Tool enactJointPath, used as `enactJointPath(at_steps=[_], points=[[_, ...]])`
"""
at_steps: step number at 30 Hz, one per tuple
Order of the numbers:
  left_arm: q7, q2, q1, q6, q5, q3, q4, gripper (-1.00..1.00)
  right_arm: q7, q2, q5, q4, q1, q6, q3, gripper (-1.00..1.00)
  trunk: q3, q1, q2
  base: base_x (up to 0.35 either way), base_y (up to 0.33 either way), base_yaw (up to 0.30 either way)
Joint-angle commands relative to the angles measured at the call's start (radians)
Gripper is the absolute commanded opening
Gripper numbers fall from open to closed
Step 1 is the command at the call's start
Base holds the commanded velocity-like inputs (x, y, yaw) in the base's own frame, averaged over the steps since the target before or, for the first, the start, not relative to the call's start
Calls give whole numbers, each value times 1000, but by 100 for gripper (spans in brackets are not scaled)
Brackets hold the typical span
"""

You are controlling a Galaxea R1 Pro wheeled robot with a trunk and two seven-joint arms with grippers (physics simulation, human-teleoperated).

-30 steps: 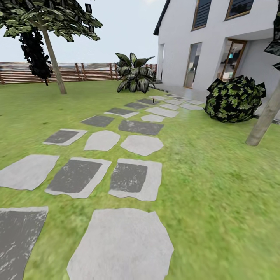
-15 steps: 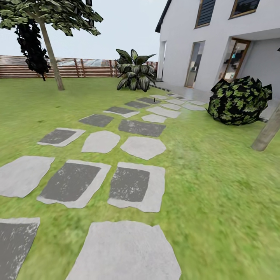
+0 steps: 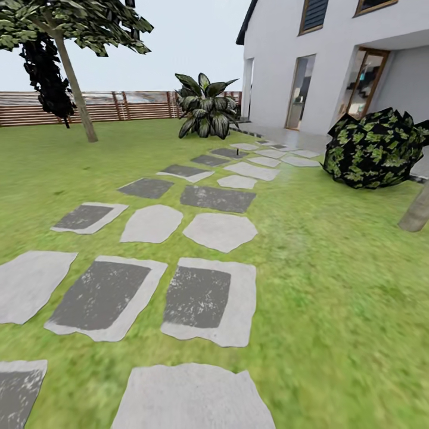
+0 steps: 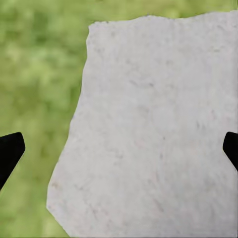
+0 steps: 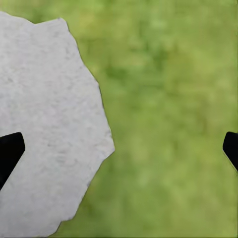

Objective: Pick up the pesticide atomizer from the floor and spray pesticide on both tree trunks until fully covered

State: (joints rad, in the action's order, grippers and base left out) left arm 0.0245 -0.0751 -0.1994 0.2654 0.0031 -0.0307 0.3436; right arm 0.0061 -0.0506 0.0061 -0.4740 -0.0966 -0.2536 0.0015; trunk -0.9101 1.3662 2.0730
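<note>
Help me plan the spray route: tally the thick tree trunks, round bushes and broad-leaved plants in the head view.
Thick tree trunks: 2
Round bushes: 1
Broad-leaved plants: 1
Total: 4

The head camera looks forward and down from standing height along the stepping stones (image 3: 202, 298) toward the fence (image 3: 119, 106) and the house (image 3: 333, 59). Each wrist camera faces straight down, close to the ground, between its pincer's fingertips (image 4: 10, 153). Both wrist views take in a pale stone (image 4: 153, 129) bordered by grass (image 5: 173, 124), ground of the same kind as the head view's foreground.
</note>
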Motion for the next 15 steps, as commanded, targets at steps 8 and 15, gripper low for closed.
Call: enactJointPath(at_steps=[8,15], points=[[0,0,0,0,0,0,0,100,-1,0,0,0,0,0,0,100,0,0,0,338,0,0],[0,0,0,-1,-1,-1,0,100,0,0,0,0,0,0,0,100,0,0,0,338,0,0]])
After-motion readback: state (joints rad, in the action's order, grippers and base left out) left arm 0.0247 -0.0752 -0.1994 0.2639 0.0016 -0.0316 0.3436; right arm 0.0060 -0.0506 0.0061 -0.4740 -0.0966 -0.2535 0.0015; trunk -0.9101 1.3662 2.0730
